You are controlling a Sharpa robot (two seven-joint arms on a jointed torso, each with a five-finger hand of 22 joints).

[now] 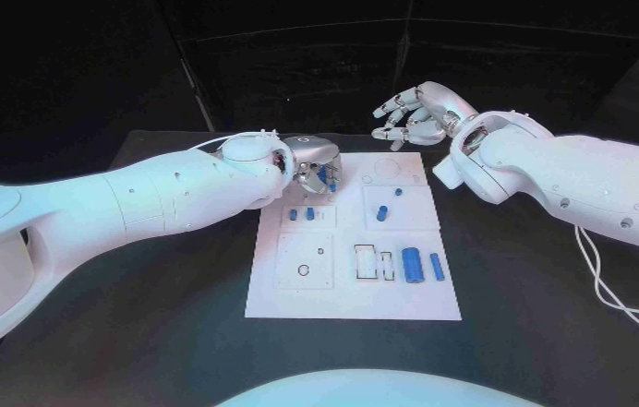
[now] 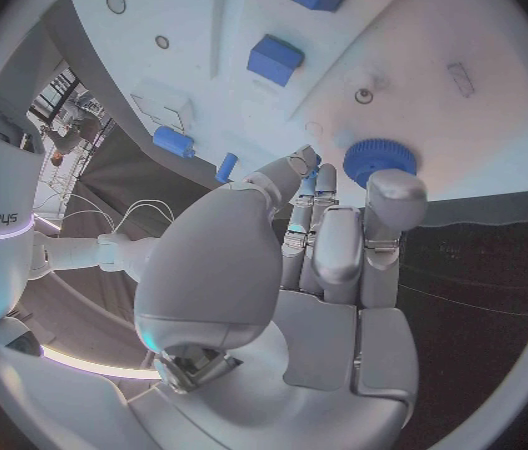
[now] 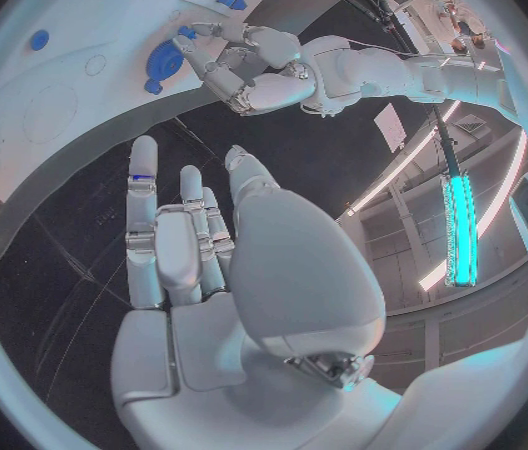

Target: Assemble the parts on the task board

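The task board point(image 1: 355, 282) is laid flat on the black table point(image 1: 147, 333), its long side running away from the robot. The left hand point(image 1: 313, 169) is held over the board's far left corner, fingers drawn together and pointing down at a blue gear point(image 2: 370, 158) that is seen flat on the board just beyond the fingertips point(image 2: 304, 170). Whether the gear is already touched cannot be told; a small blue piece is pinched between the thumb and fingertips. The right hand point(image 1: 415, 113) is kept off the board past its far edge, fingers spread, holding nothing.

The step in hand is judged to be the handling of the small blue piece beside the gear. To do it well, the fingers should be kept closed around the small piece, thumb opposite, so it is not tipped or slid; neighbouring pieces should be left undisturbed, and the right hand kept clear.

The gear has no long axis in plan; its flat face is turned up and its bore axis stands upright. The large blue cylinder point(image 1: 413, 265) near the board's right edge is laid on its side, long axis along the board's long side, with a thinner blue pin point(image 1: 437, 267) just beside it, parallel. A short blue peg point(image 1: 382, 212) stands upright mid-board. Two small blue blocks point(image 1: 301, 213) are set near the left edge, close to the left hand.
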